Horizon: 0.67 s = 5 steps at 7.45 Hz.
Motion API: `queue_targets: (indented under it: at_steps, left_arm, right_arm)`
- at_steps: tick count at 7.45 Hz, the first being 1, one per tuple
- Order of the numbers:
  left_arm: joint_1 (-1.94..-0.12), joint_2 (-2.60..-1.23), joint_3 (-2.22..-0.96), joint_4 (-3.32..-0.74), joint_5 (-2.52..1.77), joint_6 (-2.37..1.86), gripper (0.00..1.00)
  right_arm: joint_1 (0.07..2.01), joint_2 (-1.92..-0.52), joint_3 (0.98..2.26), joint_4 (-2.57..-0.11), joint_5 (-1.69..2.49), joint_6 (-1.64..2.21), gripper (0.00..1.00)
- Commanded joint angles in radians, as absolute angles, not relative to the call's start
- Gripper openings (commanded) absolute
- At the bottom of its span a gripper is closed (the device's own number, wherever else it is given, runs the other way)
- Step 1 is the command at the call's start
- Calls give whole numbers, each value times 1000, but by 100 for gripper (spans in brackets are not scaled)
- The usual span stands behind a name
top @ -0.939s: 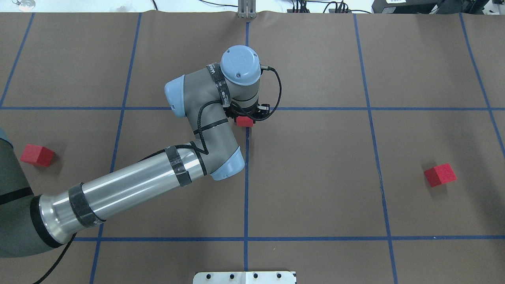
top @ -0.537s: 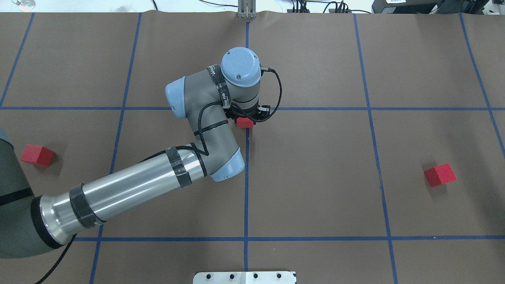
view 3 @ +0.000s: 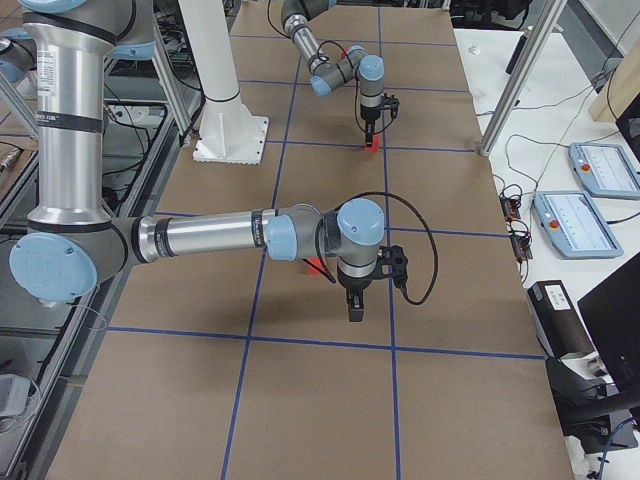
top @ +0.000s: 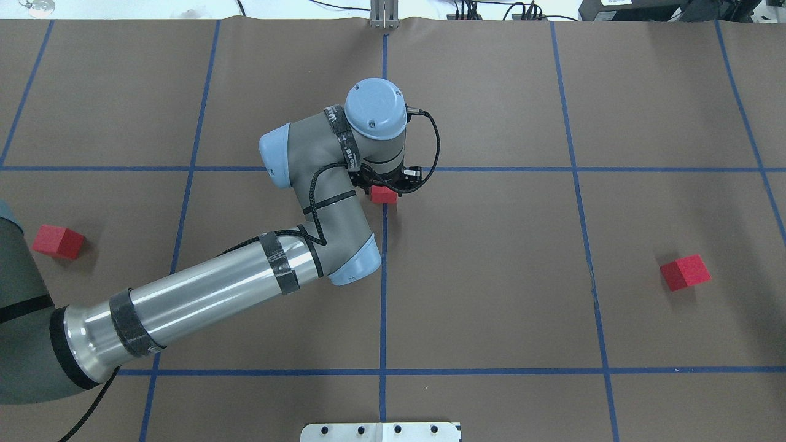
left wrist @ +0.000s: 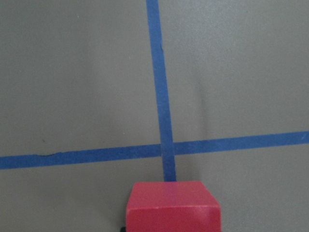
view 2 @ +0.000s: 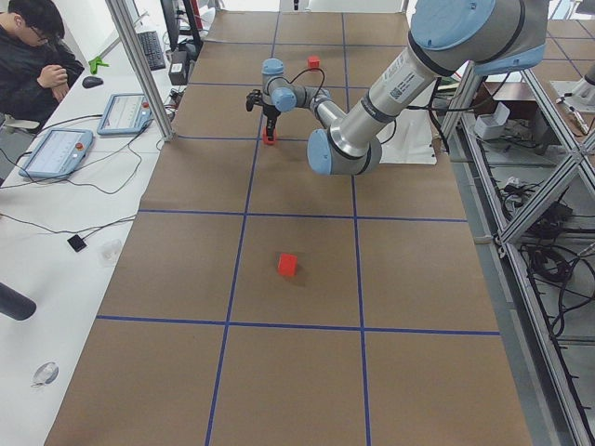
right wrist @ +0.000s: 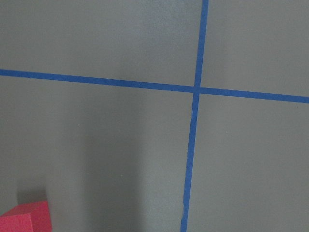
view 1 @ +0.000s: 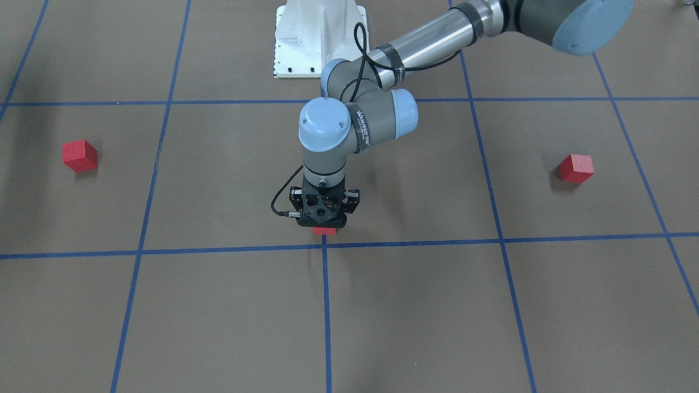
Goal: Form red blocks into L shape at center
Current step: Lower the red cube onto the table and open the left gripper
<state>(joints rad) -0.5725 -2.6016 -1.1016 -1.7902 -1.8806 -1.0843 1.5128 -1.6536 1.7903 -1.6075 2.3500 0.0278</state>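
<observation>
My left gripper (view 1: 324, 224) points straight down, shut on a red block (view 1: 324, 231) that sits low over the floor, just on my side of the center crossing (view 1: 324, 245). The left wrist view shows this block (left wrist: 171, 205) right below the crossing (left wrist: 166, 147). A second red block (top: 58, 240) lies far left, a third (top: 684, 272) far right. My right gripper (view 3: 352, 312) shows only in the exterior right view, hanging beside the third block (view 3: 318, 266). I cannot tell whether it is open or shut. Its wrist view catches that block's corner (right wrist: 26, 217).
The white robot base plate (view 1: 311, 38) stands at the near table edge. A side table with tablets (view 2: 56, 153) and a seated operator (view 2: 37, 56) runs along the far side. Aluminium frame posts (view 3: 515, 70) stand at the table's edges.
My left wrist has shifted slightly right and toward my base, carrying the held red block with it. The two other blocks have not moved.
</observation>
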Motion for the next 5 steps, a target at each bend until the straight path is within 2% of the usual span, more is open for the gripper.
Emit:
queue_targets:
  at_steps: [1,2,5]
  left_arm:
    - [-572,-2602,-1101,-1805,-1881,-1086,98]
    - [-577,-2602,-1111,-1812,-1881,-1106,99]
    - [-685,-2579,-1253,-1764,-2004,-1144,99]
  right_arm:
    - [1513,-1652,1790,-1608,2350,28,100]
    - [1513,-1652,1792,-1608,2350,28,100]
    - [1511,-1609,1828,-1594,2347,31,100]
